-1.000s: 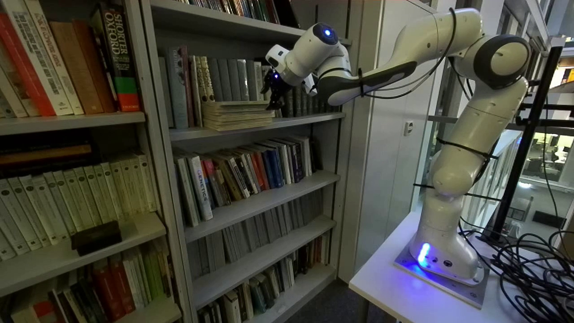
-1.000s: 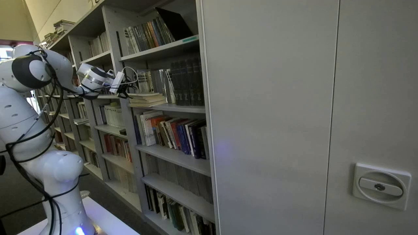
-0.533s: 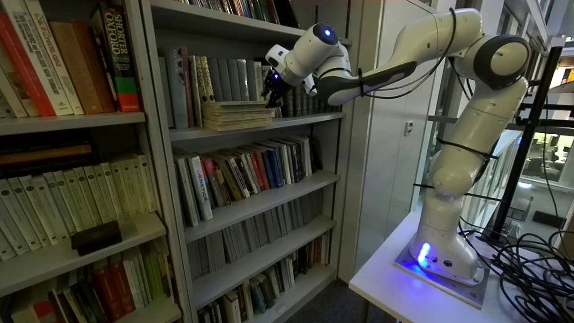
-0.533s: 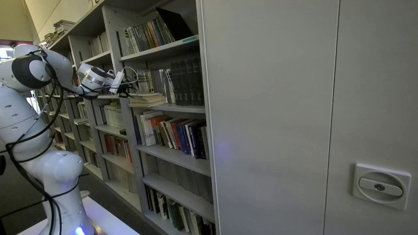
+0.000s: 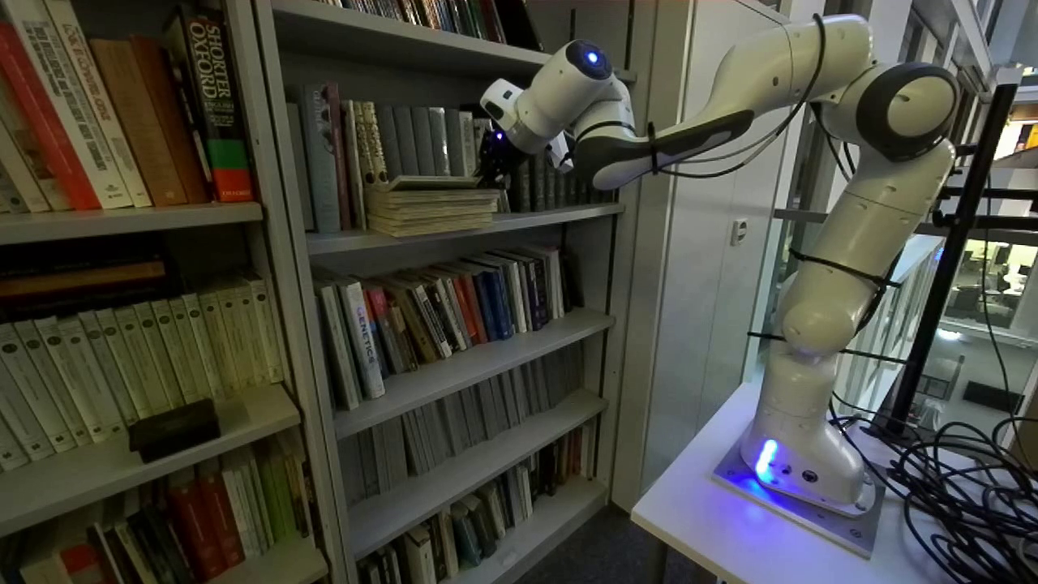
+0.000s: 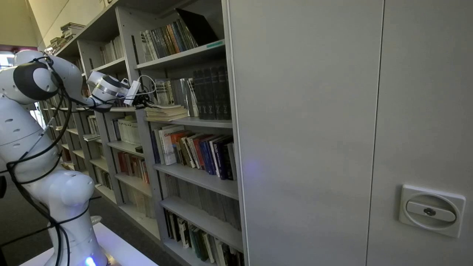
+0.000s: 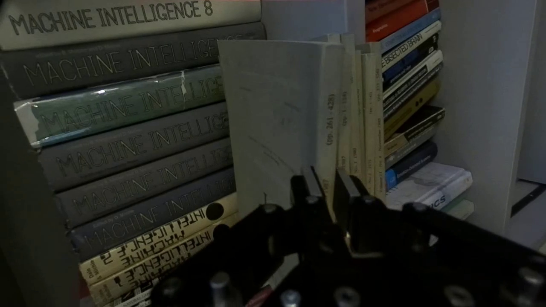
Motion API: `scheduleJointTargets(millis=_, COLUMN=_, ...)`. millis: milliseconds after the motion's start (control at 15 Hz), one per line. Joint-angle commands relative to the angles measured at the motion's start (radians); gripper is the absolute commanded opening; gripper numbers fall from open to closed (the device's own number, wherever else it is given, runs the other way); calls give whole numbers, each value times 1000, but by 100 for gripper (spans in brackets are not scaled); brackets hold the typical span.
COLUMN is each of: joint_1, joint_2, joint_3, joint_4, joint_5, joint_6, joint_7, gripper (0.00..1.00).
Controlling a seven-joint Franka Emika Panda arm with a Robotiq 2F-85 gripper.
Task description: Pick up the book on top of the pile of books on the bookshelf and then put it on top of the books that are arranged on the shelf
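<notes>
The pile of books [image 5: 430, 212] lies flat on a shelf of the grey bookshelf [image 5: 559, 216]; pale beige spines of the pile [image 7: 362, 106] show in the wrist view. The top book [image 7: 273, 102] has its spine edge between the two finger pads of my gripper [image 7: 327, 175], which is shut on it. In an exterior view this book [image 5: 434, 182] sits slightly raised and tilted over the rest. The arranged books [image 5: 413, 142] stand upright behind the pile, with grey "Machine Intelligence" spines [image 7: 140, 119] in the wrist view. My fingertips are dark and partly hidden in both exterior views.
Above the arranged books runs the upper shelf [image 5: 430, 36]. Large dark volumes [image 6: 211, 92] stand at the end of the pile's shelf, beside the cabinet door [image 6: 306, 111]. The shelf below holds a colourful row of books [image 5: 454, 300]. A shelf upright [image 5: 284, 243] borders the left side.
The gripper's fingers have come together on the top book's edge. That book has tilted up a little from the pile beneath. The arm has hardly moved.
</notes>
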Motion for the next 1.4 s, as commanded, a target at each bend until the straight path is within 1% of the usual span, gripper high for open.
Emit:
scheduleJointTargets(millis=0, joint_1=5, joint_2=16, joint_3=-14, joint_4=41, joint_5=-25, joint_6=7, joint_7=-6, gripper=3)
scheduleJointTargets(millis=533, joint_1=7, joint_2=-8, joint_3=-19, joint_4=36, joint_5=-27, joint_6=10, joint_7=-12, gripper=3)
scheduleJointTargets(millis=933, joint_1=8, joint_2=-42, joint_3=-25, joint_4=-26, joint_5=-33, joint_6=11, joint_7=-18, gripper=3)
scheduleJointTargets(millis=1200, joint_1=19, joint_2=-91, joint_3=-34, joint_4=-102, joint_5=-26, joint_6=18, joint_7=-41, gripper=3)
scheduleJointTargets(millis=1333, joint_1=21, joint_2=-113, joint_3=-37, joint_4=-122, joint_5=-25, joint_6=18, joint_7=-52, gripper=3)
